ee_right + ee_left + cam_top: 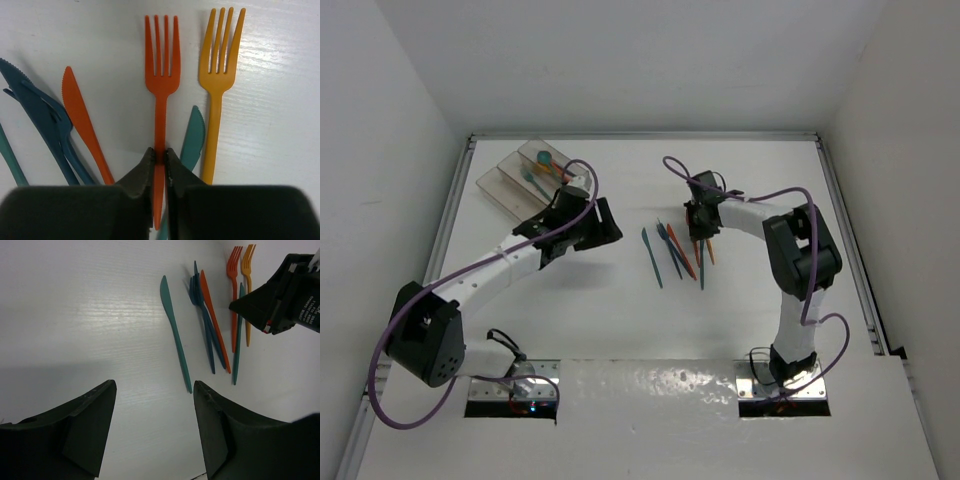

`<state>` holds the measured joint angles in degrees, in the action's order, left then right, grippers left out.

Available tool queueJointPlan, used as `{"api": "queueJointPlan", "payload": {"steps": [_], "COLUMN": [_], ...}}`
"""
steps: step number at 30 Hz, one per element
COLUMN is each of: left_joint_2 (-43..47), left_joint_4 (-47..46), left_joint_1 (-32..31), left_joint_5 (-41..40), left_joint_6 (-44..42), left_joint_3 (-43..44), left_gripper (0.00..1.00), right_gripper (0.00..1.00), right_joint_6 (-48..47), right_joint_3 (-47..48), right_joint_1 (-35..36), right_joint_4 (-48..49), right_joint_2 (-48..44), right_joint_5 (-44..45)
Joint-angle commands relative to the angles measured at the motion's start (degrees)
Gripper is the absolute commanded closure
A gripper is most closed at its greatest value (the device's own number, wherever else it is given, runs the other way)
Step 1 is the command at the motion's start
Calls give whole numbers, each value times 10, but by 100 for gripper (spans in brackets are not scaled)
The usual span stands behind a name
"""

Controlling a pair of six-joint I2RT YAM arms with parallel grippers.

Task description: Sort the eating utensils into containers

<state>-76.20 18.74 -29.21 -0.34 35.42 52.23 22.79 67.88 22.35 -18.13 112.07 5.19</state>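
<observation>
Top view: right gripper [700, 232] over loose utensils [670, 255] mid-tabletop [620, 325]; tray [492, 186] far-left, well apart, nearer left gripper [606, 224]. Left wrist: left gripper spread wide, empty, teal knife [175, 335] ahead. Right wrist: right gripper clenched on orange fork [160, 85] handle, fork's long axis in line w/ gripper, tines pointing away.

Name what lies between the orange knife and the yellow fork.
Right wrist view: the orange fork, shut in the right gripper, and the tip of a teal knife.
</observation>
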Motion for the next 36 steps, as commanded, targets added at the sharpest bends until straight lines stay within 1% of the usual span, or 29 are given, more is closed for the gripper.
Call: {"api": "queueJointPlan", "payload": {"steps": [1, 2, 6, 10, 14, 16, 17, 20, 23, 27, 32, 35, 36], "left_joint_2": [16, 16, 16, 16, 7, -6, -11, -27, -47, -88, -127, -149, -156], "left_joint_4": [-36, -50, -95, -154, -234, -254, -279, -317, -333, -336, -316, -306, -305], "left_joint_1": [-1, -1, -1, -1, -1, -1, -1, -1, -3, -16, -31, -36, -38], "left_joint_5": [30, 37, 77, 127, 160, 183, 202, 214, 219, 219, 206, 202, 199], "left_joint_6": [10, 9, 10, 17, 37, 44, 50, 58, 59, 52, 43, 40, 40], "left_joint_3": [-5, -5, -5, -6, -6, -2, 2, 11, 31, 72, 122, 139, 142], "left_gripper": [39, 39, 39, 39, 39, 39, 39, 39, 40, 41, 44, 47, 51], "right_gripper": [96, 100, 100, 100, 100, 100, 100, 100, 100, 100, 100, 100, 100], "right_joint_6": [-2, -3, -8, -20, -27, -27, -25, -15, -4, 4, 10, 13, 13], "right_joint_3": [-4, -7, -33, -52, -74, -85, -88, -101, -111, -107, -102, -100, -98], "right_joint_1": [10, 11, 12, 14, 15, 21, 25, 28, 34, 45, 58, 59, 59], "right_joint_4": [1, 4, 38, 68, 78, 78, 77, 76, 77, 71, 70, 71, 71], "right_joint_2": [10, 8, -41, -129, -199, -238, -250, -290, -320, -334, -341, -344, -344], "right_joint_5": [10, 12, -8, -40, -91, -108, -123, -150, -176, -203, -213, -218, -219]}}
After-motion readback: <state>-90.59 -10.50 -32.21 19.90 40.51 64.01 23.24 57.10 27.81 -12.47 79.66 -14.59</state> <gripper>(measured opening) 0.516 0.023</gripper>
